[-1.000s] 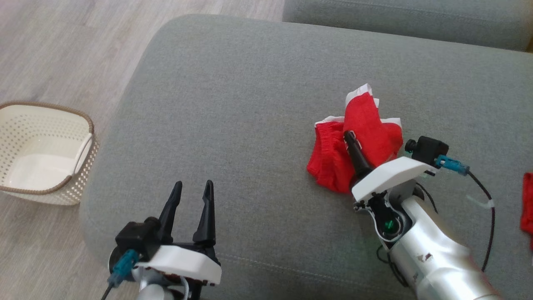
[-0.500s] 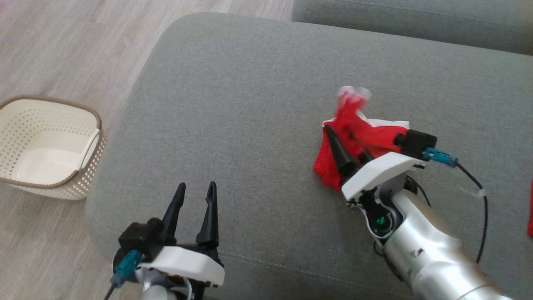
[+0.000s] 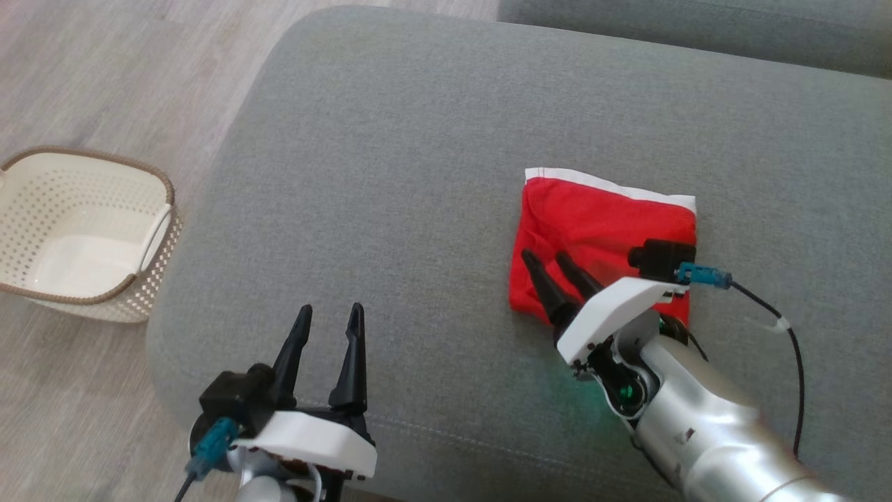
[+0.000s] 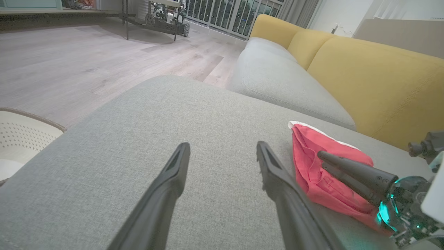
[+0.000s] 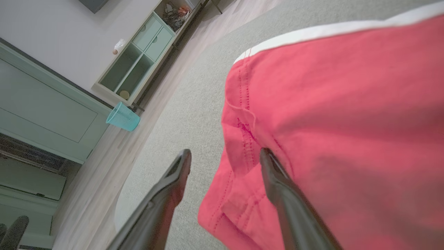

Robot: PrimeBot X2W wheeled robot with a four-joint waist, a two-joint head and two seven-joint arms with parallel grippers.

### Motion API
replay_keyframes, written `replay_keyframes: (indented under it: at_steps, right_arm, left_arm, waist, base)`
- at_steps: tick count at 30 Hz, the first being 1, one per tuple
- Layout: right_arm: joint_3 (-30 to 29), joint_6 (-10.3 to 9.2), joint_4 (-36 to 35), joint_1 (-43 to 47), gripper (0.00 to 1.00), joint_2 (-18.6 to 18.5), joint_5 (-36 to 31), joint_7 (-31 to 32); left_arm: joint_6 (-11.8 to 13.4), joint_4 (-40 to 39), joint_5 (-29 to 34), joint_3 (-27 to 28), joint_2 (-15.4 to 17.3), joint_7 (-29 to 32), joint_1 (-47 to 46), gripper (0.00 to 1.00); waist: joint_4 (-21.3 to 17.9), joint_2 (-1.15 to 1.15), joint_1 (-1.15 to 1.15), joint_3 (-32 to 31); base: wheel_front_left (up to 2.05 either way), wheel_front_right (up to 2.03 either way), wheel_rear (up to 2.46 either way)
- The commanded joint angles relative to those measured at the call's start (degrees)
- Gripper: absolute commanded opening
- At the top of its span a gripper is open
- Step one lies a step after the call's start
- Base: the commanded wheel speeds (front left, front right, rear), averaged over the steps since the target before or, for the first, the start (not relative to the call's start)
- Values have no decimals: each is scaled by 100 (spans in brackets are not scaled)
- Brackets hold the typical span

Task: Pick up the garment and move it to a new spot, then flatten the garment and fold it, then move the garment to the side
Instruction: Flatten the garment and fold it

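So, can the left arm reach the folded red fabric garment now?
Probably yes: only bare grey fabric cushion lies between the open left end effector and the garment, though the right end effector overhangs it.

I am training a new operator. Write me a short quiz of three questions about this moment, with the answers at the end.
1. True or false: the red garment lies as a neat rectangle on the grey cushion.
2. Choose one. The right jaws are: A) open, at the garment's edge; B) shut on the garment; C) shut and empty.
3. Fill the gap: the white basket stands on the ____.
Key: 1 true; 2 A; 3 floor.
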Motion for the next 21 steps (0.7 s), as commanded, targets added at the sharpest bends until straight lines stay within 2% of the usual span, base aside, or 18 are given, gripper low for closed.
replay_keyframes:
  at_steps: [1,10,15,18,21]
  right_arm:
    - [83,-1,-118,-223,100,81,63,-39]
    - [307,-1,-539,-360,100,81,281,-187]
    - [11,-1,-881,-421,100,62,146,-252]
    - [-240,-1,-958,-441,100,-94,-229,-276]
    - [-569,-1,-963,-439,100,-337,-1024,-293]
  left_arm:
    - [21,-172,-38,198,6,-70,-225,100]
    - [14,-148,32,347,6,-70,-205,100]
    - [32,-175,57,432,6,-70,-132,100]
    - [40,-198,74,458,6,-70,-83,100]
    - [53,-227,95,493,6,-70,-45,100]
  waist:
    - [-22,0,0,-4]
    - [-447,0,0,-258]
    - [-802,0,0,-471]
    - [-997,0,0,-580]
    - [-1175,0,0,-649]
  base:
    - [0,0,0]
    - [0,0,0]
    - [0,0,0]
    - [0,0,0]
    - [0,0,0]
